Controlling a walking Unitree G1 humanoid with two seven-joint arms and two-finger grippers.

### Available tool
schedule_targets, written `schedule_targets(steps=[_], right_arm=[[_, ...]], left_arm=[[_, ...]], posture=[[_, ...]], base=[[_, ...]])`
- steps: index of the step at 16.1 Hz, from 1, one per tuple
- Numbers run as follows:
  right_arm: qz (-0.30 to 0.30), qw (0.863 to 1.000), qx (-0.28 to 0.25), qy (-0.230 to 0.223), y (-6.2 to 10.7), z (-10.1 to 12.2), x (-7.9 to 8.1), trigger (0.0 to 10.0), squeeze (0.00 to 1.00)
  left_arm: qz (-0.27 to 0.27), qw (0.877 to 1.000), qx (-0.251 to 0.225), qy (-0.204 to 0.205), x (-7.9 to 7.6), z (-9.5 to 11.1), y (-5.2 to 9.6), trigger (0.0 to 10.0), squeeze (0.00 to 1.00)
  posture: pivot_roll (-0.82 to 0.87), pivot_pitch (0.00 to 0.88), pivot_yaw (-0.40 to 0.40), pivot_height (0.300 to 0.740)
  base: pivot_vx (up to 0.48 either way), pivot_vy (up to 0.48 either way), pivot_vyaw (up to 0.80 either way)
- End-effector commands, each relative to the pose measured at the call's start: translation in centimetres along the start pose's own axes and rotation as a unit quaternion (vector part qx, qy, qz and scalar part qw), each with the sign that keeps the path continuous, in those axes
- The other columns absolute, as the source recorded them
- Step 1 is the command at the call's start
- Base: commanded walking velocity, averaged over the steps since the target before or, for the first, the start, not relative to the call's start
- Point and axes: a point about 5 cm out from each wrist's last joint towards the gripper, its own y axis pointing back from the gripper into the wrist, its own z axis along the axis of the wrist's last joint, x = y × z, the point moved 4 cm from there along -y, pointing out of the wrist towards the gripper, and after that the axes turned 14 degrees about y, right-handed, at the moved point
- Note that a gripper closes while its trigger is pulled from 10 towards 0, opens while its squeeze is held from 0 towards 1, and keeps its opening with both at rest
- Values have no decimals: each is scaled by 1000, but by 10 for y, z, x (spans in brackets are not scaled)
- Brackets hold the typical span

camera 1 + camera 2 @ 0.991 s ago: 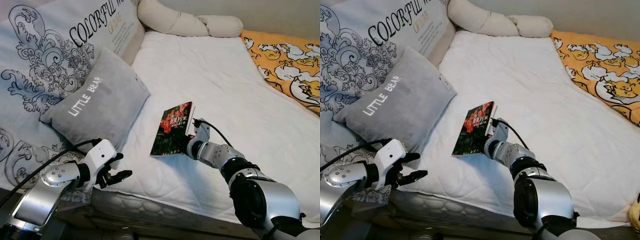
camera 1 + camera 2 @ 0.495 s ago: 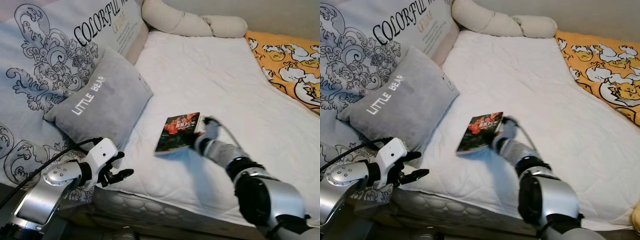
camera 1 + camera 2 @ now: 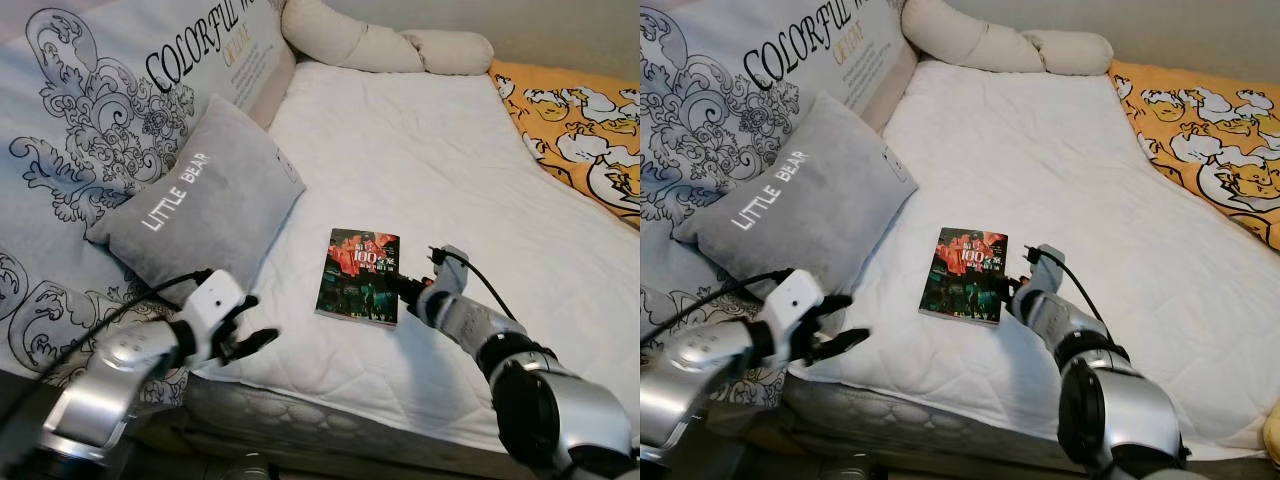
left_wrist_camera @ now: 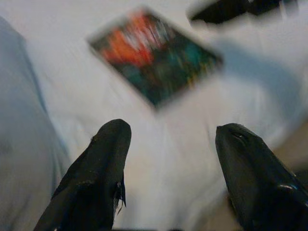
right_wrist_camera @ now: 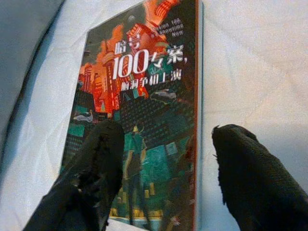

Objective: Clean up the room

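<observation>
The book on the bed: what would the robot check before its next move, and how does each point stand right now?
1. Book lies flat on the white mattress: ok.
2. Right gripper open, beside the book's edge, not holding it: ok.
3. Left gripper open, holding nothing, near the bed's front edge: ok.
4. Grey pillow apart from the book: ok.
5. Book away from the mattress edge, unlikely to slide off: ok.
6. Where the book belongs: cannot tell.
</observation>
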Motion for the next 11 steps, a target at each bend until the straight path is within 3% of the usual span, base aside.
schedule_targets(steps=[1,3,4,6,8,10,11], right_arm=[[1,999,-30,26,3,12,-6,10000,1000],[-15,991,-97,95,13,21,-13,10000,1000],[-34,978,-138,154,22,24,-12,10000,1000],[-63,970,-176,154,36,23,-7,10000,1000],[-108,958,-223,147,61,14,-4,10000,1000],[-127,962,-203,131,68,-6,-5,10000,1000],[-120,961,-207,140,69,-4,-2,10000,1000]], left_arm=[[37,999,-38,13,9,8,1,10000,0],[116,986,-96,66,21,10,-1,10000,0],[149,979,-119,75,25,10,0,10000,0],[169,974,-131,79,25,8,0,10000,0],[199,967,-141,71,25,5,0,10000,0],[248,953,-158,74,32,5,5,10000,0],[253,952,-158,73,33,4,5,10000,0]], posture=[[114,0,-30,740],[90,0,-11,740],[76,0,-2,740],[49,0,6,740],[34,0,10,740],[30,0,15,740],[28,0,14,740]], base=[[0,0,0],[0,0,0],[0,0,0],[0,0,0],[0,-216,0],[0,-467,0],[0,-469,-488]])
